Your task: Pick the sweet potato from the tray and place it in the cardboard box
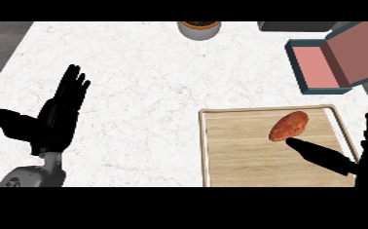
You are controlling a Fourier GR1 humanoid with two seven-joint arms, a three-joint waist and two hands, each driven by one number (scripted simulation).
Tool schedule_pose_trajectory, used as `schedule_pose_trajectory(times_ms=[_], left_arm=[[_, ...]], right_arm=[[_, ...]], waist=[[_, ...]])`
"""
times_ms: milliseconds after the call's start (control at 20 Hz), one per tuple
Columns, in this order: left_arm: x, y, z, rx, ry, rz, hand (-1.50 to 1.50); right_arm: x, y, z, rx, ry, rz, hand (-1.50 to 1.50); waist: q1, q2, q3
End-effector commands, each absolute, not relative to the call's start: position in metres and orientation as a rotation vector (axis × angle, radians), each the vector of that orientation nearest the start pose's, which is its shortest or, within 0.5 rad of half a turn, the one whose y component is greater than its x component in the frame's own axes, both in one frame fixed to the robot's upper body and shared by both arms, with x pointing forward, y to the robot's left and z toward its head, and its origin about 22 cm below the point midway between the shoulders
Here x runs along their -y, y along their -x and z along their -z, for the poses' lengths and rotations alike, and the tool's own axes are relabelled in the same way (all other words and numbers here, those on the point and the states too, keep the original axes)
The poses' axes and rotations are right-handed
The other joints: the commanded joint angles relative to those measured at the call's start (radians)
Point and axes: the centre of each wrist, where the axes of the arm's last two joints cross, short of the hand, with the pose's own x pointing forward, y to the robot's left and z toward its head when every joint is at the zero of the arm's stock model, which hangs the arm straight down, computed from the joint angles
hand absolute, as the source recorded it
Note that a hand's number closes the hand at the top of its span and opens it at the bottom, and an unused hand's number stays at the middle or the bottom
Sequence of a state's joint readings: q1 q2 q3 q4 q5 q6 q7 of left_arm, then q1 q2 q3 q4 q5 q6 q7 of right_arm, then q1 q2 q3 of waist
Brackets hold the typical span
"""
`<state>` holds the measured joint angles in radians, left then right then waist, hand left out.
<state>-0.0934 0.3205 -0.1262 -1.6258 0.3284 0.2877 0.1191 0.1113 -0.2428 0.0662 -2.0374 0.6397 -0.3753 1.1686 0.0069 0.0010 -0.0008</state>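
Note:
An orange-red sweet potato (289, 125) lies on the wooden tray (237, 155) near its far right corner. My right hand (323, 156) comes in from the lower right; one straight finger touches the near end of the sweet potato, and the rest of the hand is cut off by the view's right edge. The box (323, 67) stands at the far right, with teal walls, a pink inside and its lid up. My left hand (61, 108) rests open at the left, fingers straight and pointing away from me.
A grey bowl (199, 29) with dark contents sits at the counter's far edge, in the middle. A dark object (295, 26) lies at the far right behind the box. The white marble counter (144, 77) stretches between my left hand and the tray.

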Motion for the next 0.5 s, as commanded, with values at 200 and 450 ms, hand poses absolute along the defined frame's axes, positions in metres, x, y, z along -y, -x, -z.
schedule_pose_trajectory(times_ms=[200, 450], left_arm=[[-0.273, -0.272, -0.054, 1.543, -0.063, -0.1, 0.0], [-0.26, -0.274, -0.065, 1.551, -0.046, -0.103, 0.0]], right_arm=[[0.243, -0.229, -0.095, 0.763, 0.834, 0.272, -1.5], [0.239, -0.217, -0.084, 0.764, 0.795, 0.276, -1.5]], waist=[[-0.005, 0.001, 0.0], [-0.01, -0.001, 0.001]])
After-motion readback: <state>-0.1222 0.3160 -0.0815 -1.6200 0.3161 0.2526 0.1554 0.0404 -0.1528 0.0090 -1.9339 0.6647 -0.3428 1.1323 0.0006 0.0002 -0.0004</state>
